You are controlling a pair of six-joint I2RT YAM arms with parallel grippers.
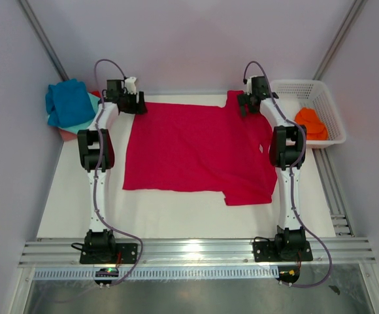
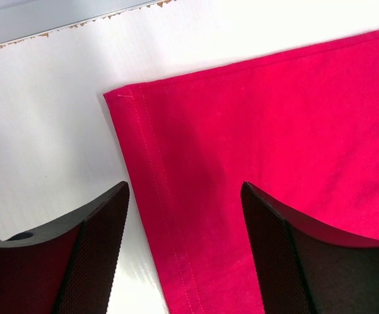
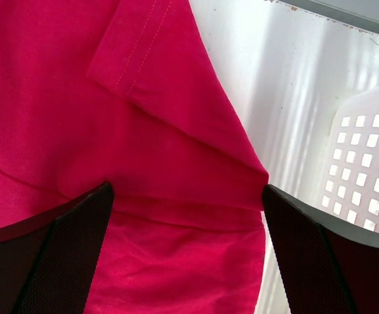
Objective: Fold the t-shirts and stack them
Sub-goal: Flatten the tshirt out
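A large crimson t-shirt (image 1: 189, 147) lies spread flat on the white table. My left gripper (image 1: 132, 103) is open above its far left hem corner (image 2: 121, 95); the hem edge runs between my fingers (image 2: 91, 255). My right gripper (image 1: 247, 104) is open over the far right sleeve, whose folded cloth (image 3: 196, 216) lies between my fingers (image 3: 307, 255). A stack of blue (image 1: 68, 101), teal and red shirts sits at the far left. An orange shirt (image 1: 311, 123) lies in the basket.
A white lattice basket (image 1: 327, 104) stands at the far right of the table, close to my right gripper; its wall shows in the right wrist view (image 3: 366, 163). Metal rails run along the near edge (image 1: 196, 250) and the right side.
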